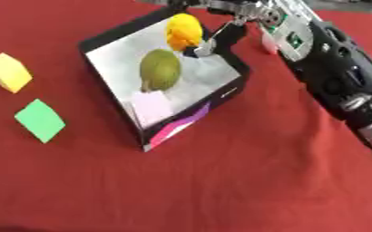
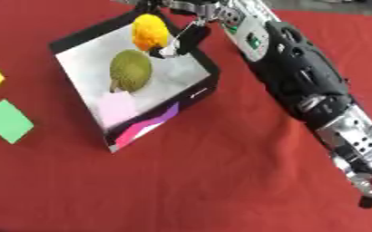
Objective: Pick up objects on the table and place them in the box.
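An open box [image 1: 181,123] with a black rim and a pale floor sits askew on the red cloth. Inside it lie a green pear-shaped fruit [image 1: 159,69] and a pale pink cube [image 1: 151,106]. My right hand [image 1: 221,36] reaches in from the upper right, fingers curled round an orange fruit [image 1: 183,31] over the box's far corner. Whether the fruit touches the box floor I cannot tell. Left of the box, a yellow cube [image 1: 8,72] and a green cube [image 1: 40,120] lie on the cloth. The left hand shows in no view.
A small pale pink ball [image 1: 268,43] stands on the cloth just right of the box, partly hidden by my right forearm [image 2: 300,77]. The forearm crosses the right side of the table diagonally. Red cloth [image 1: 221,181] stretches in front of the box.
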`<state>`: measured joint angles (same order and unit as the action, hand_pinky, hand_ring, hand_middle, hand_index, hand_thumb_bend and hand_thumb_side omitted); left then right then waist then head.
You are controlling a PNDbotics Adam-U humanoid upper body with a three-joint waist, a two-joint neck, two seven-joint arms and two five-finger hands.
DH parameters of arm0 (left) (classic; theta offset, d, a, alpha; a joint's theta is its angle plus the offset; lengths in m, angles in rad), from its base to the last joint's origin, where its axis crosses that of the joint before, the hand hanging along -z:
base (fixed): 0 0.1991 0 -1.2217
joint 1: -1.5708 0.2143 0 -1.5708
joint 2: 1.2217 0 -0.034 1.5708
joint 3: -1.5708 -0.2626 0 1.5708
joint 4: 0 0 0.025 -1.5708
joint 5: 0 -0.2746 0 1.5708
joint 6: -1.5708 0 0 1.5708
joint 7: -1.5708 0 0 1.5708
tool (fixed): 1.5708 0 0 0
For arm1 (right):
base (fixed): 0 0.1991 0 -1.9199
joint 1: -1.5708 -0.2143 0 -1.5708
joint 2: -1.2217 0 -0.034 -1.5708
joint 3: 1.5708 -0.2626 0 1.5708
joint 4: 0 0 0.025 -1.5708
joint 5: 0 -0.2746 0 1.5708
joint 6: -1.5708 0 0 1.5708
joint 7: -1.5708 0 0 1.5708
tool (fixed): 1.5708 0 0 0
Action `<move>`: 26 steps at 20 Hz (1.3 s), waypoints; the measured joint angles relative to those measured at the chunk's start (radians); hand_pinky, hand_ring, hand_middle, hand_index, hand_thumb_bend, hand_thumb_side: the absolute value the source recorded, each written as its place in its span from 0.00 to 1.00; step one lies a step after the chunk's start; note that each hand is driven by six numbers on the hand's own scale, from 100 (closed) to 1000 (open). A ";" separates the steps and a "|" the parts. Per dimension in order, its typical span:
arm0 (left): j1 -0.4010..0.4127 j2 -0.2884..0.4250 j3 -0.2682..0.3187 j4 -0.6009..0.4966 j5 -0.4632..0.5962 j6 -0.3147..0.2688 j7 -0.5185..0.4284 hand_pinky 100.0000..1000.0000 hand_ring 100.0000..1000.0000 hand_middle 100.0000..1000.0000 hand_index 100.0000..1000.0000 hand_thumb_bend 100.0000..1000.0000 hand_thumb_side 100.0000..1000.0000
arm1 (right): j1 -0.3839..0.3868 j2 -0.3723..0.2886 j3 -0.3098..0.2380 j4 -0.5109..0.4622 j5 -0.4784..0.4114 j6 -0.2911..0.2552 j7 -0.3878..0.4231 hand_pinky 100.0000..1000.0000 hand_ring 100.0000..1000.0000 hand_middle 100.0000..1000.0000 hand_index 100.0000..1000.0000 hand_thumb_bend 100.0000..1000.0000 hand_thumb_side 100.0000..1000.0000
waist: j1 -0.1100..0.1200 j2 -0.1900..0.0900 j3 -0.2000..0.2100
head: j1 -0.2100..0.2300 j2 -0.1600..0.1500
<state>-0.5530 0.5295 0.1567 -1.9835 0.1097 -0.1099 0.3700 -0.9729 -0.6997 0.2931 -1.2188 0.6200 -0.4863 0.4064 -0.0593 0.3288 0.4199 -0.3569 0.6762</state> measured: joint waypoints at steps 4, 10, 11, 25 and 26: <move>0.006 0.000 0.000 0.000 0.001 0.002 -0.002 0.70 0.85 0.66 0.71 0.00 0.50 | 0.007 0.000 -0.013 0.000 0.032 -0.021 -0.009 0.88 0.85 0.80 0.96 0.40 0.52 | 0.000 0.000 -0.003 | 0.002 0.000; 0.023 0.001 0.002 0.000 0.003 0.003 0.007 0.70 0.85 0.66 0.71 0.00 0.50 | 0.031 -0.055 -0.058 -0.032 -0.064 0.022 -0.032 0.88 0.85 0.80 0.96 0.39 0.31 | 0.000 0.000 -0.018 | 0.009 0.009; 0.029 0.001 0.004 0.000 0.003 0.004 0.011 0.70 0.85 0.66 0.71 0.00 0.50 | 0.040 -0.075 -0.072 -0.043 -0.091 0.035 -0.034 0.88 0.85 0.80 0.96 0.38 0.28 | 0.000 0.000 -0.023 | 0.012 0.009; 0.070 0.010 0.025 0.000 0.003 0.041 0.022 0.70 0.86 0.66 0.71 0.00 0.55 | 0.346 -0.394 -0.293 -0.129 -0.416 0.091 -0.023 0.90 0.88 0.85 0.95 0.33 0.22 | 0.005 0.000 -0.064 | 0.043 0.007; 0.070 0.010 0.025 0.000 0.003 0.044 0.021 0.70 0.86 0.66 0.71 0.00 0.55 | 0.364 -0.408 -0.301 -0.129 -0.417 0.076 -0.025 0.90 0.89 0.85 0.95 0.34 0.24 | 0.006 0.000 -0.065 | 0.044 0.007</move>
<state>-0.4830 0.5393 0.1817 -1.9835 0.1126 -0.0663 0.3911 -0.6086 -1.1079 -0.0082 -1.3481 0.2030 -0.4102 0.3811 -0.0529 0.3290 0.3550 -0.3127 0.6828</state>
